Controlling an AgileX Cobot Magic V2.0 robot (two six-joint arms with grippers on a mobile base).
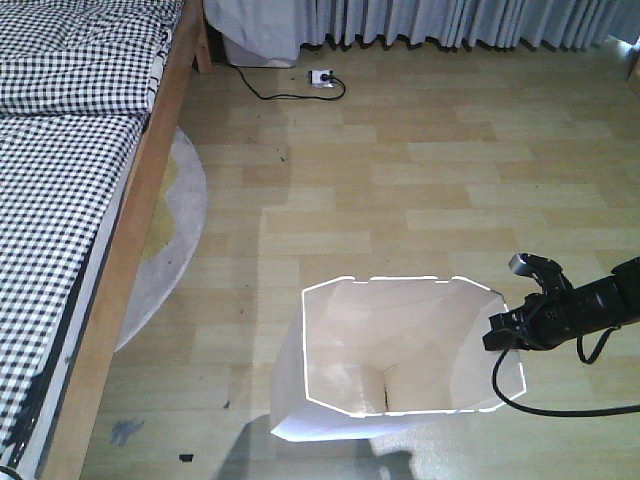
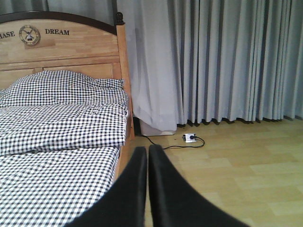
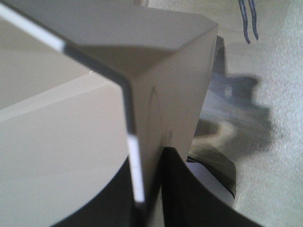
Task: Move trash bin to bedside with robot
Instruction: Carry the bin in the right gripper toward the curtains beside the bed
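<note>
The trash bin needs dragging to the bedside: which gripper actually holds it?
The right gripper: it clamps the trash bin by its rim wall. The left gripper is shut on nothing, out beside the bed.

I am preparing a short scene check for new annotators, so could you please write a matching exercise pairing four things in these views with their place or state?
Things:
1. trash bin
2. white power strip
3. left gripper
4. right gripper

Places or states:
A. shut on nothing
B. on the floor by the curtains
C. clamped on a thin white wall at its rim
D. standing open-topped, apart from the bed

Pairs: 1-D, 2-B, 3-A, 4-C.
</note>
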